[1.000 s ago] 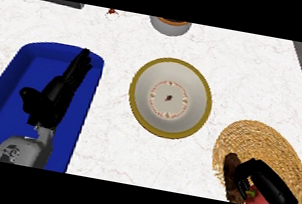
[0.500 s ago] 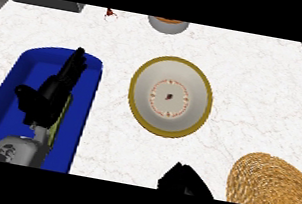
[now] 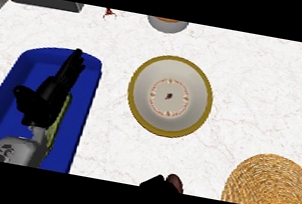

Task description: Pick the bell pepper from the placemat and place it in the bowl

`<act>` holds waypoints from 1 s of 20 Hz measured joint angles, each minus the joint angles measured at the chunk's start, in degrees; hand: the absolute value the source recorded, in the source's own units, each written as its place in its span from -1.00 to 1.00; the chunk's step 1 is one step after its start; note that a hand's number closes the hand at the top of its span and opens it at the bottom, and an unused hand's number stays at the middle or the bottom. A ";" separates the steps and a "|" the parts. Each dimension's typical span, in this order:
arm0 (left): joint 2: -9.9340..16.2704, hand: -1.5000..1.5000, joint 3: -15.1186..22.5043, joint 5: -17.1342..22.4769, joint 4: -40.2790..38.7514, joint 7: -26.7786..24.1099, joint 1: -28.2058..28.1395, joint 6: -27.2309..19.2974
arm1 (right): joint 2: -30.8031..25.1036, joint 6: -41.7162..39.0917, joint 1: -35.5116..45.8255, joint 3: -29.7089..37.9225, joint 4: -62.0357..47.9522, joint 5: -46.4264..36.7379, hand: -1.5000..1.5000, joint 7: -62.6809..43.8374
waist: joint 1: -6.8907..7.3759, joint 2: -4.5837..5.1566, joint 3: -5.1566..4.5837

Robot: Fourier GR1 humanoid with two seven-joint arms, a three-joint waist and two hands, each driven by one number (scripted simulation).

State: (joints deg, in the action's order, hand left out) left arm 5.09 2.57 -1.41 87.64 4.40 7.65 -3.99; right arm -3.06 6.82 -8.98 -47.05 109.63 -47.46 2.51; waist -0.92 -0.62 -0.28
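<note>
The bowl [image 3: 170, 95], white with a gold rim, sits at the counter's middle and holds nothing. The round woven placemat [image 3: 274, 184] lies bare at the lower right. At the view's lower edge, left of the placemat, only a black bit of my right hand [image 3: 153, 182] shows, with a dark red piece of the bell pepper [image 3: 174, 181] against it. The rest of both is cut off. My left hand [image 3: 49, 92] rests at the left over the blue tray [image 3: 5, 98], fingers straight and pointing away.
A grey box [image 3: 43, 1], a small red thing [image 3: 110, 13] and a light grey cup [image 3: 167, 24] stand along the far edge. An olive strip [image 3: 62, 111] lies in the blue tray under my left hand. The white marble counter [image 3: 263, 78] ends at the right.
My right hand has left the woven placemat with the bell pepper and moved left and down, now mostly out of view. The placemat is bare. The left hand has stayed put.
</note>
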 measured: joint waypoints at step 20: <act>-1.34 0.00 1.50 -1.06 0.18 0.48 1.18 -0.31 | 1.87 -1.61 38.78 5.66 -1.64 -2.78 1.00 -43.61 | 2.13 0.63 0.14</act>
State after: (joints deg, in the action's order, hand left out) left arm 3.75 4.08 -2.47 87.82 4.88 8.84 -4.30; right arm -1.19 5.21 29.80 -41.39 108.00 -50.24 -41.10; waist 1.22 0.01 -0.14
